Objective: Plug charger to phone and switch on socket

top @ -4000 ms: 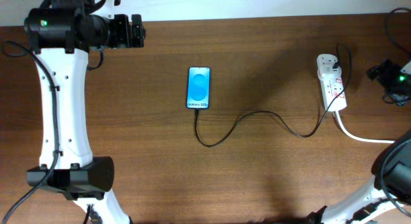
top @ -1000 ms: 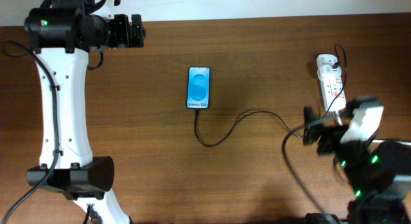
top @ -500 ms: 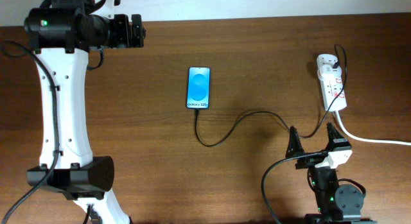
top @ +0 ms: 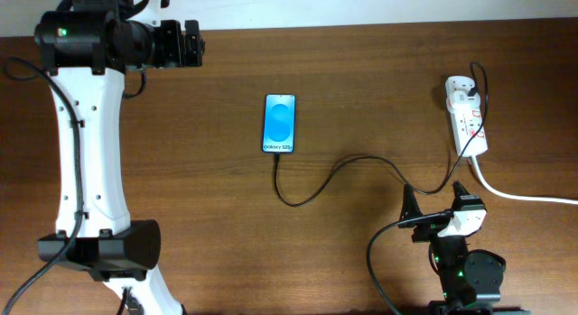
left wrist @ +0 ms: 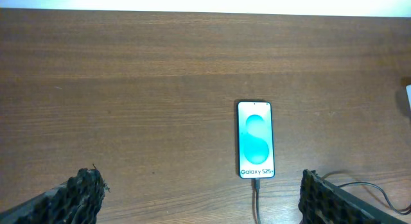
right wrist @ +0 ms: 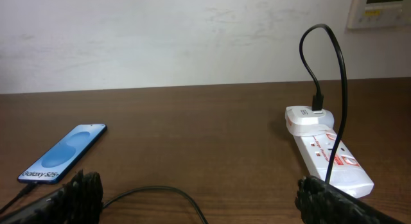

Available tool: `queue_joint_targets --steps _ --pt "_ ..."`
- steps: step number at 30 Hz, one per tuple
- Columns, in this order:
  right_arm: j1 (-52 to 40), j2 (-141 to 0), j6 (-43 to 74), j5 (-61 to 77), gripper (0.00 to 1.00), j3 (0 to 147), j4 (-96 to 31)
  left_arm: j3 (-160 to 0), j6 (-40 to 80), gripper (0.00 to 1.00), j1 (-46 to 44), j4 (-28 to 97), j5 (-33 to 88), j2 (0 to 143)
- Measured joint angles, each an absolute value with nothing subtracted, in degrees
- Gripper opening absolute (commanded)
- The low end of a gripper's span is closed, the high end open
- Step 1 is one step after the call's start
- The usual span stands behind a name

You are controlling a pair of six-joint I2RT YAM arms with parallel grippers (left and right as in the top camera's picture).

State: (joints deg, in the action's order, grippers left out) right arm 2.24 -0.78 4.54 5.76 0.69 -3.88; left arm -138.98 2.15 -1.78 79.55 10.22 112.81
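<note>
Centrally, the phone [top: 279,124] lies flat, screen up, on the brown wooden table [top: 361,71]. The charger [top: 361,157] meets its bottom edge and curves across to the socket [top: 470,121] near the right edge. A white wall [right wrist: 160,38] backs the table. The left gripper [top: 193,44] hangs at the far left, fingers spread. The right gripper [top: 436,202] hovers by the cable, fingers apart.

This looks like a robotics lab in a plain office room. A white-and-black left arm [top: 86,134] and right arm [top: 470,274] stand on a brown wood-grain counter [top: 361,62], whose far edge meets a bare white wall [right wrist: 160,38] carrying a small control panel [right wrist: 383,9]. The socket [top: 470,121] lies loose near the counter's far right corner.
</note>
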Motion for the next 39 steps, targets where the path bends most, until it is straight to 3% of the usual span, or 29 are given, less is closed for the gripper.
queue_joint_targets --steps 11,13,16,18,25,27,31,39 --pt "2.2 -0.8 4.5 5.8 0.98 0.7 -3.9 -138.5 2.2 0.99 -1.8 79.6 10.2 112.6" --pt "2.2 -0.8 4.5 5.8 0.98 0.7 -3.9 -131.1 2.1 0.99 -1.8 78.5 10.0 108.0" --pt "2.2 -0.7 4.5 5.6 0.98 0.7 -3.9 -106.8 1.0 0.99 -1.3 79.2 4.2 87.8" --pt "2.2 -0.7 4.5 5.5 0.98 0.7 -3.9 -93.8 0.9 0.99 -1.1 72.4 0.5 74.7" --pt "2.2 -0.6 4.5 5.4 0.98 0.7 -3.9 -32.1 -1.0 0.99 -0.6 8.1 1.3 29.6" --pt "2.2 -0.7 4.5 5.4 0.99 0.7 -3.9 -20.1 -6.4 0.99 -0.6 -1.1 3.9 20.0" --pt "2.2 -0.7 4.5 5.4 0.99 0.7 -3.9 -8.7 -16.6 0.99 -0.6 -2.7 5.1 8.7" --pt "2.2 -0.6 4.5 5.4 0.98 0.7 -3.9 -0.8 -19.8 0.99 -0.6 2.7 3.4 0.7"
